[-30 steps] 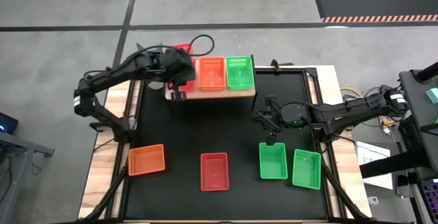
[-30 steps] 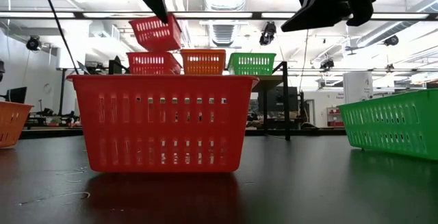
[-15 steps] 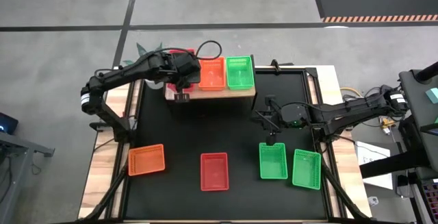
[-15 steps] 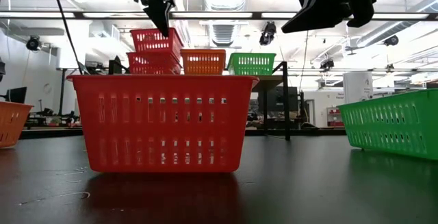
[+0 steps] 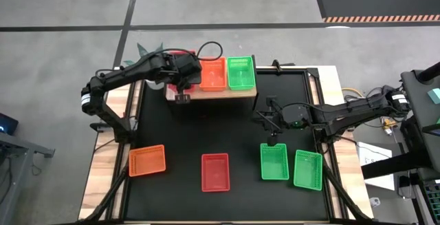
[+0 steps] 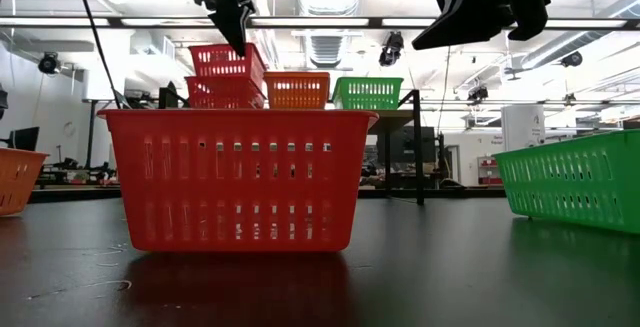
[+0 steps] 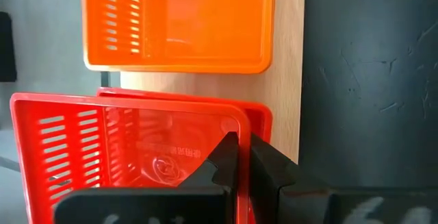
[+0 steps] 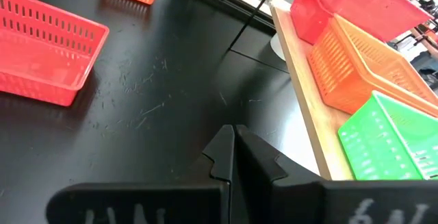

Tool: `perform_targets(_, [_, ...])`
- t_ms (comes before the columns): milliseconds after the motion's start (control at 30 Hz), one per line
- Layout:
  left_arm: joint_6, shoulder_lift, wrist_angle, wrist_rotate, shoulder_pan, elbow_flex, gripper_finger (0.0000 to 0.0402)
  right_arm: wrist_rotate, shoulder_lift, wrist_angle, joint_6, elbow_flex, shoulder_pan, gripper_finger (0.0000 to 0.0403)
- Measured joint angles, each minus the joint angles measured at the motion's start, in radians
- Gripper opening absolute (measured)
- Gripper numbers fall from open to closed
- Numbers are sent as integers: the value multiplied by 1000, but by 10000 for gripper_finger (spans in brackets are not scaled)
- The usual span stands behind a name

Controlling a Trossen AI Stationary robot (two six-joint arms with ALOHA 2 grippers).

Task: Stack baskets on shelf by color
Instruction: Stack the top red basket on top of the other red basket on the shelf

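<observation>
On the shelf (image 5: 213, 93), the left tool (image 7: 241, 157) pinched a red basket (image 7: 130, 148) nested on another; four baskets lay on the counter (image 5: 240, 135), right tool (image 8: 234, 150) pressed together, idle

Glossy slotted plastic is seen in the red basket (image 7: 130, 148), pale matt wood in the shelf (image 7: 284, 80), scuffed black in the tabletop (image 8: 171, 107)

Three baskets (image 5: 212, 74) on shelf (image 5: 213, 94), leftmost apparently stacked
</observation>
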Motion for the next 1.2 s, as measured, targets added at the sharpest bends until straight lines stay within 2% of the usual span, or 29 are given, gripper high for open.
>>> perform_targets(200, [-1,0,5,4,0,-35,0,0,0,0,-1,0,0,9])
perform_targets(767, [-33,0,34,4,0,-35,1,0,0,0,-3,0,0,9])
perform_targets(1200, [-27,0,32,4,0,-35,62,0,0,0,-3,0,0,9])
